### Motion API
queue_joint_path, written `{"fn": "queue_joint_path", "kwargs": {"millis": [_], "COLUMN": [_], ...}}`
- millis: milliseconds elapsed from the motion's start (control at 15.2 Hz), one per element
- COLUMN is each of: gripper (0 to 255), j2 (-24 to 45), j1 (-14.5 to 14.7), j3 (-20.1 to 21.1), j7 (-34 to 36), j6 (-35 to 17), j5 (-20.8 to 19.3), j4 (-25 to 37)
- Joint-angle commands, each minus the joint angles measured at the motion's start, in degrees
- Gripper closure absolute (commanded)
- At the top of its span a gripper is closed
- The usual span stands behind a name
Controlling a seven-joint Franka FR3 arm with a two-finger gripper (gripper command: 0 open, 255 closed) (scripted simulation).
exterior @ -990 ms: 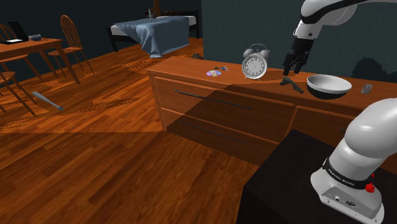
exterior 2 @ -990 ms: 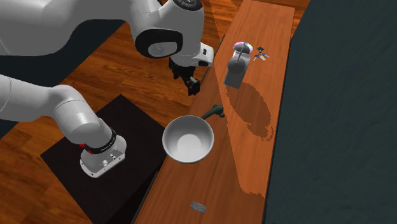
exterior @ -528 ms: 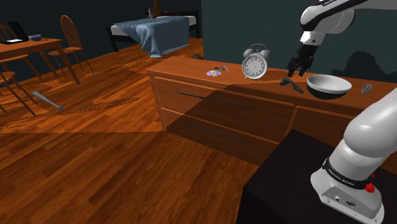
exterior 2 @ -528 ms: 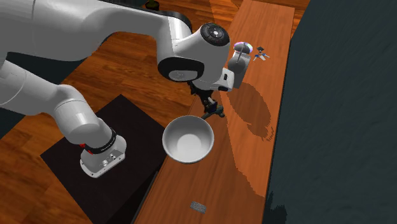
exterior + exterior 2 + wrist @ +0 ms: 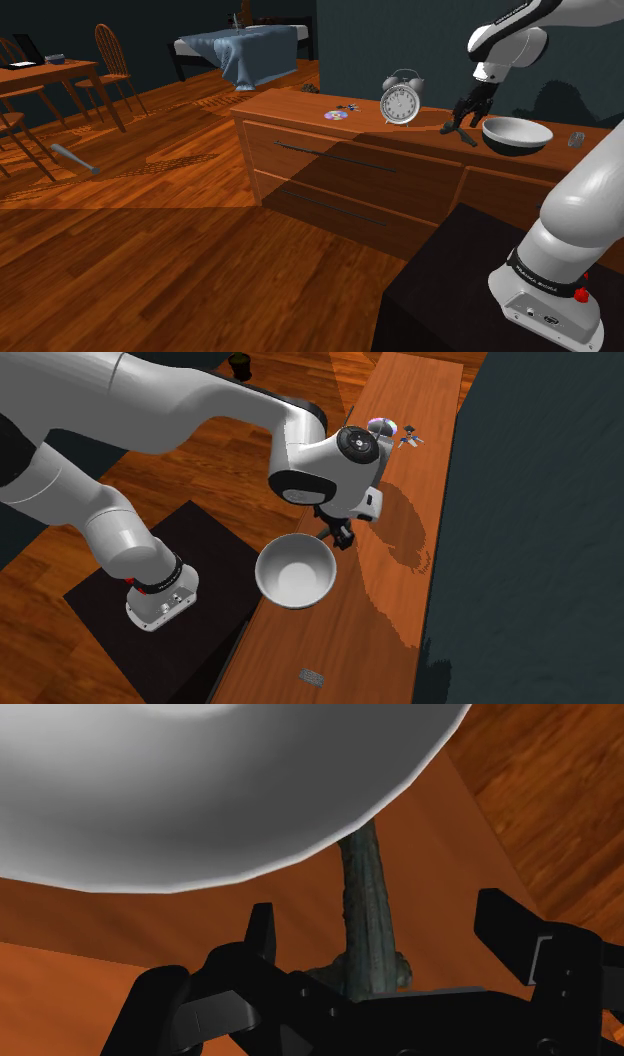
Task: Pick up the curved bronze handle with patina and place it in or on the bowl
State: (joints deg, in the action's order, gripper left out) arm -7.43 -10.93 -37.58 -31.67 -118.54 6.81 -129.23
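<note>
Gripper spread wide, empty, straddling the dark greenish curved handle lying on the dresser top just beside the bowl. Grasp stage; next, probably: lower, close, lift over rim.

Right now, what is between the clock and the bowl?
In the shoulder view the dark curved handle lies there. The black gripper is right over it, open, with a finger on each side.
</note>
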Motion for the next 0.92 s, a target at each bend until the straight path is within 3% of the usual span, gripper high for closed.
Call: {"fn": "queue_joint_path", "kwargs": {"millis": [0,594,660,858], "gripper": [0,0,255,255], "j2": [0.8,1.4,1.4,1.4], "j1": [0.2,0.3,0.3,0.3], "j3": [0.0,-0.1,-0.1,-0.1], "j7": [-0.4,-0.8,-0.8,-0.8], "j6": [-1.5,-2.7,-2.7,-2.7], "j5": [0.7,1.2,1.2,1.2], "j4": [-0.9,-1.6,-1.6,-1.6]}}
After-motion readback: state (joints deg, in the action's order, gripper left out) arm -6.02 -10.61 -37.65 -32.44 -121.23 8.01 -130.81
